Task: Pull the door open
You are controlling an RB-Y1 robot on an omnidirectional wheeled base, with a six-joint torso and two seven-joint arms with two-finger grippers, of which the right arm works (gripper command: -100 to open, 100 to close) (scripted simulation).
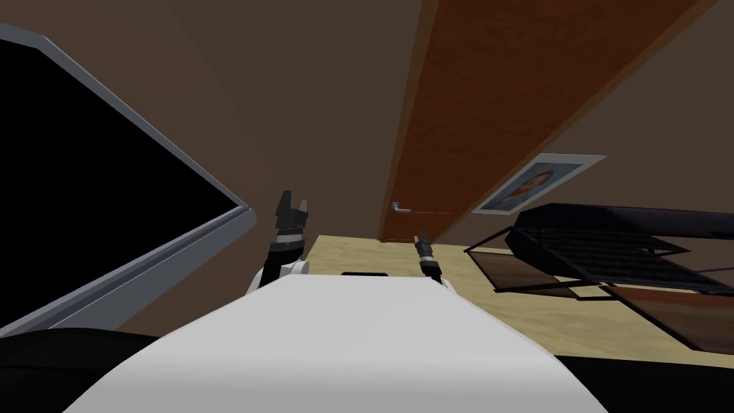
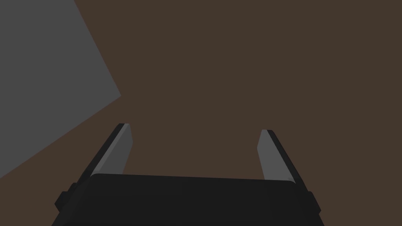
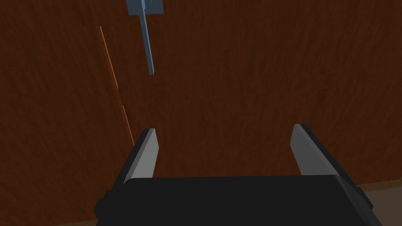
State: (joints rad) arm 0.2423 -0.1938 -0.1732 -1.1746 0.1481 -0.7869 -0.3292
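door (image 1: 516, 86), reddish-brown wood, closed and straight ahead on the far side, likely heavy and stiff, best taken by its thin, probably slippery grey lever handle (image 3: 147, 43) near its left edge; right gripper (image 3: 223, 131) close to it and left gripper (image 2: 194, 127) both spread wide, empty.

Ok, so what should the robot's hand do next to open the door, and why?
Probably reach the right arm's fingers forward to the handle. They stand open with nothing between them, and the handle sits beyond their tips on the door.
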